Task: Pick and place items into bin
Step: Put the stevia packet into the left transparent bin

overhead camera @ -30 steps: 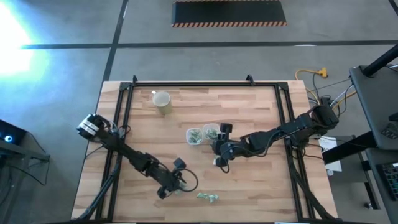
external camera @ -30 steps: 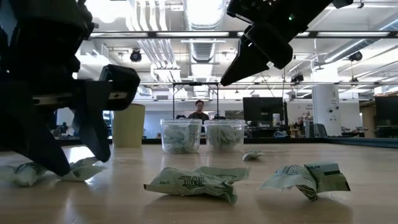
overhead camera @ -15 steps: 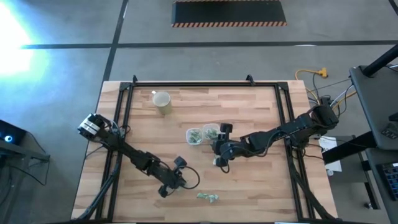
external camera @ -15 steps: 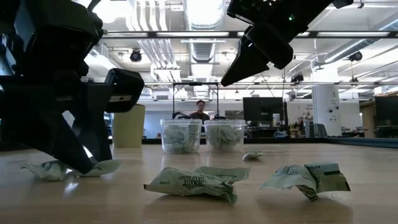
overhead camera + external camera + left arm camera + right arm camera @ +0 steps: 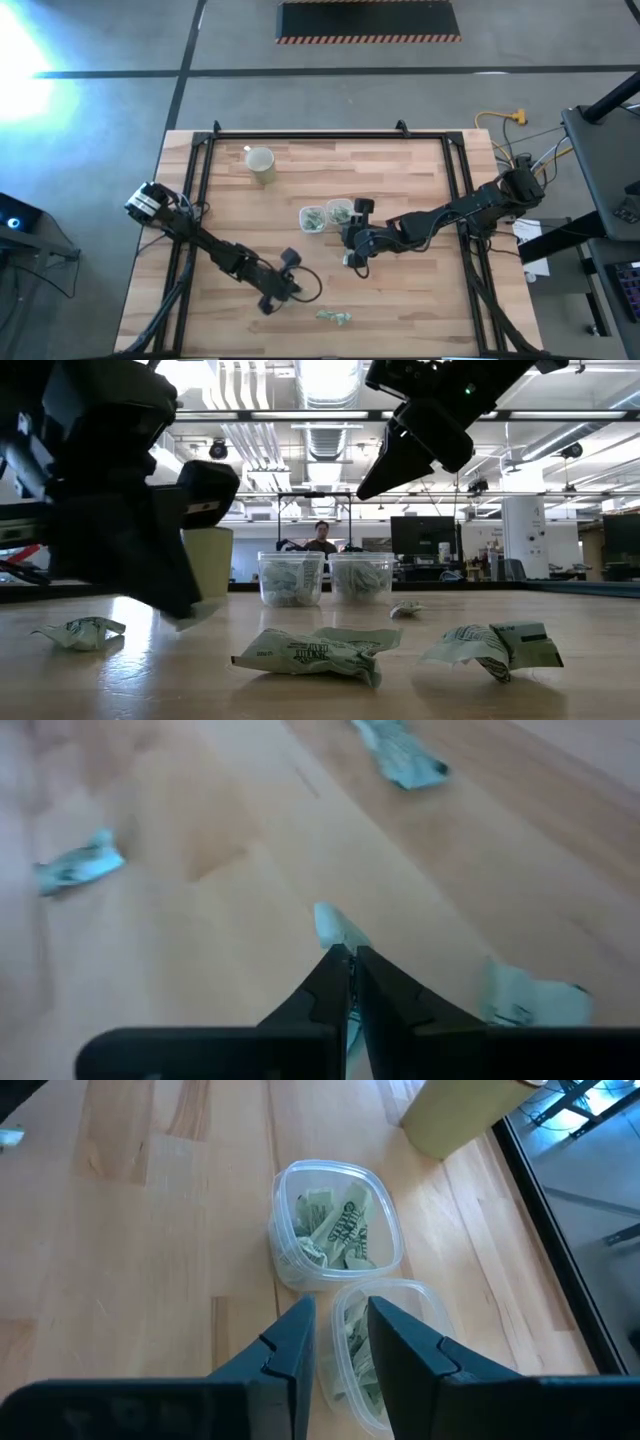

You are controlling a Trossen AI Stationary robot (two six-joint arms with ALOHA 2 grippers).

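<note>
The items, small crinkly green-and-white wrapped pieces, lie scattered on the near part of the wooden table. The low view shows four loose on the wood: one at the left, one in the middle foreground, one at the right, and a smaller one farther back. A fifth piece is pinched between the closed fingers of the left gripper, which is just above the table near its front edge.

Two clear plastic tubs stand side by side near the table's centre, touching or nearly so: the left tub and the right tub. Each holds several more wrapped pieces; the exact count inside cannot be told.

The right gripper hovers just in front of the right tub, its fingers slightly apart with nothing visible between them.

One beige cup stands upright toward the far left of the table, well apart from the tubs.
</note>
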